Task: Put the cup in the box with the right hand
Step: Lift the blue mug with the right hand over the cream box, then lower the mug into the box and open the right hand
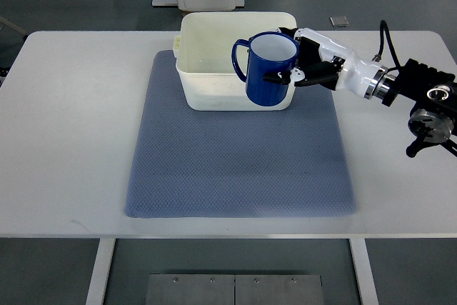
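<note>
- Gripping the blue cup [265,69] from its right side, the right hand [303,62] has its fingers curled around the cup wall; the grasp step looks done.
- The cup is upright, mouth open upward, handle pointing left, and overlaps the near right part of the white box [207,87].
- It hangs above the box and does not yet rest on its floor; it seems raised over the near wall.
- The box sits at the far edge of the grey mat [235,169] on the white surface [71,141].
- Left to do, by this judgement: lower the cup inside, release it and draw back.
- No left hand shows.
</note>
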### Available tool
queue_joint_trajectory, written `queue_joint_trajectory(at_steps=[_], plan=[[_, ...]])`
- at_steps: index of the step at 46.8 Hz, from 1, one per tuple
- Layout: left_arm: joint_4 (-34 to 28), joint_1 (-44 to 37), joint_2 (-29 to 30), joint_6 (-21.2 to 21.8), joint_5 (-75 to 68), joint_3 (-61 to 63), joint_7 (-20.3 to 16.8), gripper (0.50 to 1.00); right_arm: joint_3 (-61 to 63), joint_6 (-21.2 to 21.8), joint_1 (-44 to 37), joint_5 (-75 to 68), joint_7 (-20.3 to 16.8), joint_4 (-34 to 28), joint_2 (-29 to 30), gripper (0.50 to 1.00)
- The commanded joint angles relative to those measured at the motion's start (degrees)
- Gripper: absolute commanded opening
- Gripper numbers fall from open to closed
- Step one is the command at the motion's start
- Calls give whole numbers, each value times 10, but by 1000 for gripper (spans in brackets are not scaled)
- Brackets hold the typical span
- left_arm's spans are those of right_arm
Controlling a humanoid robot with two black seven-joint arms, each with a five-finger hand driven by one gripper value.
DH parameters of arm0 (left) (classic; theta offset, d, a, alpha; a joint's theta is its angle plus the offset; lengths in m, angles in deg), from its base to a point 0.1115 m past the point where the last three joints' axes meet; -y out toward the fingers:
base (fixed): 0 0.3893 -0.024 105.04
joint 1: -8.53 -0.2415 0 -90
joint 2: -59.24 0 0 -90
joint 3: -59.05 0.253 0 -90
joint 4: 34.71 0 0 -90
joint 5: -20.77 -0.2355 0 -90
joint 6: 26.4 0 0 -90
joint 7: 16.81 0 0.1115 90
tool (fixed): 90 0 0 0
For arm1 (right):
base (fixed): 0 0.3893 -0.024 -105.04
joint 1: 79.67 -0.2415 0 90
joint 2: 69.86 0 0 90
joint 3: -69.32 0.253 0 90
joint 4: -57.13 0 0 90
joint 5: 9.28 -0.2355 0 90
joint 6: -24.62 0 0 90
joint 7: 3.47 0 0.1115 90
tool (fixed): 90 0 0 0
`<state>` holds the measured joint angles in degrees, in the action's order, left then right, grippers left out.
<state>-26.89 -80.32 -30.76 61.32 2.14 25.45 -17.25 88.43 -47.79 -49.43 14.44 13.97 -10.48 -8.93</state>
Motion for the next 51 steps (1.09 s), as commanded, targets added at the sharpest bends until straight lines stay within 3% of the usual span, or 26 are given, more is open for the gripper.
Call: queue_joint_trajectory(at_steps=[1, 9, 24, 33, 42, 51], plan=[[0, 0, 0, 0, 0, 0, 0, 1000, -9, -3, -24, -10, -10, 16, 2, 500], [0, 0, 0, 0, 0, 0, 0, 1000, -37, -18, -69, -38, -32, 56, 15, 500], [0, 0, 0, 0, 0, 0, 0, 1000, -36, -44, -97, -40, -67, 143, 90, 500], [0, 0, 0, 0, 0, 0, 0, 1000, -35, -74, -104, -40, -71, 208, 140, 500], [0, 0, 0, 0, 0, 0, 0, 1000, -36, -78, -103, -40, -71, 263, 178, 500], [0, 0, 0, 0, 0, 0, 0, 1000, -38, -87, -94, -39, -70, 279, 193, 500]])
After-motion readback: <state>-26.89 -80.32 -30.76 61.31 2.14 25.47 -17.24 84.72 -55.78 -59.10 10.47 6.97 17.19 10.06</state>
